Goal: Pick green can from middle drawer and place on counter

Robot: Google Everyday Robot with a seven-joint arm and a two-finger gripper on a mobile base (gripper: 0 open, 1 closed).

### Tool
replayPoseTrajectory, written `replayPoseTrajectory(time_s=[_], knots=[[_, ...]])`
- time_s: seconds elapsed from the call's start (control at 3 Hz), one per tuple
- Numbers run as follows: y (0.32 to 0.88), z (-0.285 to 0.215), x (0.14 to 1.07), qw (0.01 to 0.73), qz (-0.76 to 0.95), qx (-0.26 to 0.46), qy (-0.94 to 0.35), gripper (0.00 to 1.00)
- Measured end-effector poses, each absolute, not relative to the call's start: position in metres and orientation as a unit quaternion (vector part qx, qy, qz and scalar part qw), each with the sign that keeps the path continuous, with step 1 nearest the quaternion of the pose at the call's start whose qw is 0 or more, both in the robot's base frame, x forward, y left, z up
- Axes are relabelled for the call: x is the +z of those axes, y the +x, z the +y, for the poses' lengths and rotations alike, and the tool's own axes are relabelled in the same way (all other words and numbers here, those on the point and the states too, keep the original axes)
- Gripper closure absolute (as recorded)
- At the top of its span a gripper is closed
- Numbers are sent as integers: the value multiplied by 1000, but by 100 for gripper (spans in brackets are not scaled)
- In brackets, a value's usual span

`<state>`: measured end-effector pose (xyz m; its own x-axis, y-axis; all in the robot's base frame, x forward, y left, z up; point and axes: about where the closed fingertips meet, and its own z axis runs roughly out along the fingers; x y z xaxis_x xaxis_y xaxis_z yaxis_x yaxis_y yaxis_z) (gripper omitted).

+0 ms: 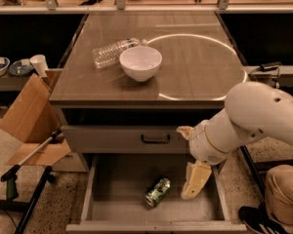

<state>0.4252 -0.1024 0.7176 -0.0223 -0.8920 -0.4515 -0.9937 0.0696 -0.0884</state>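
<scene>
- tool (195, 180) hangs inside the open middle drawer (112, 184), low over the floor on its right side, just right of the green can (157, 191) and apart from it
- the tool is fully open; nothing looks gripped
- green can lies on its side on the drawer floor, near the front middle, turned diagonally
- my read: approach step, grasp not yet made
- risk 1: the can is round and lying down, so a sideways nudge from the tool would likely roll it toward the left wall or the front lip, off the grasp line
- risk 2: thin shiny metal, so an off-centre pinch could slip off or crush it
- risk 3: the shut drawer front (112, 139) and the counter (200, 67) edge sit right above the wrist; lifting before backing out could clip the arm (254, 116) and knock the can loose
- risk 4: white bowl (140, 62) and clear plastic bottle (110, 52) sit left of centre on the counter; placing there could hit them, the bare right half looks safer
</scene>
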Motion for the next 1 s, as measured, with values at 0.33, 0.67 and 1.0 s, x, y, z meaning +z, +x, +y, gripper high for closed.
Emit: replayPoseTrajectory(time_s=[0.33,0.67,1.0], knots=[[433,-91,679,209,701,156,-663,0],[445,-84,613,222,700,202,-648,0],[446,-82,561,231,698,233,-636,0]])
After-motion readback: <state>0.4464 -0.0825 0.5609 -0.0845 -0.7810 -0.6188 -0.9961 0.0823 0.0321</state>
